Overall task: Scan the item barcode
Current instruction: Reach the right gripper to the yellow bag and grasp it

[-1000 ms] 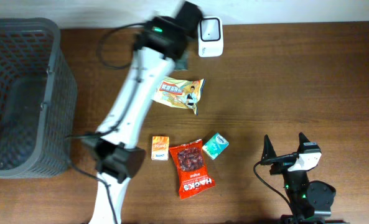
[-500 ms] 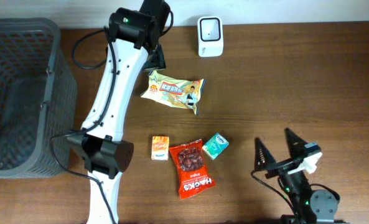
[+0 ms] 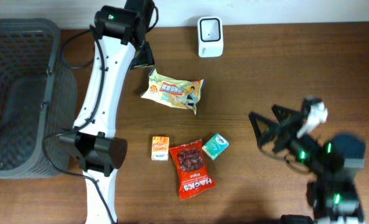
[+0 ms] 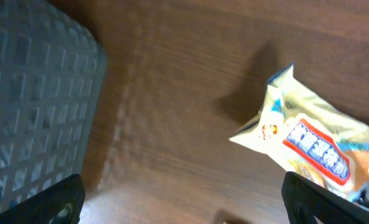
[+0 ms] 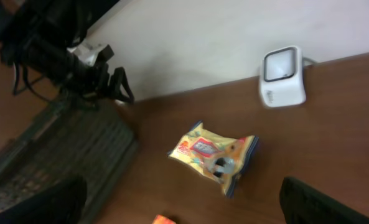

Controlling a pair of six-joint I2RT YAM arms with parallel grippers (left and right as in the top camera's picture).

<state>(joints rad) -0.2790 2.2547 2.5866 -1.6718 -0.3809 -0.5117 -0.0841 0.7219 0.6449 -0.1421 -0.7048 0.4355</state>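
Note:
A yellow snack bag (image 3: pixel 175 92) lies flat on the wooden table, below and left of the white barcode scanner (image 3: pixel 209 37). My left gripper (image 3: pixel 144 57) hovers open just up-left of the bag, nothing between its fingers. In the left wrist view the bag (image 4: pixel 321 143) fills the right side, above the open left gripper (image 4: pixel 187 208). My right gripper (image 3: pixel 265 123) hangs open over the right of the table. In the right wrist view the open right gripper (image 5: pixel 181 211) looks across at the bag (image 5: pixel 215 155) and the scanner (image 5: pixel 282 78).
A grey mesh basket (image 3: pixel 22 93) stands at the left edge. An orange box (image 3: pixel 160 147), a red Hacks packet (image 3: pixel 192 168) and a teal packet (image 3: pixel 215 145) lie near the front middle. The left arm (image 3: pixel 103 93) spans the table's left-centre.
The left gripper swung left from beside the scanner, and the yellow bag stayed where it was. The right arm rose from the front edge and turned toward the middle.

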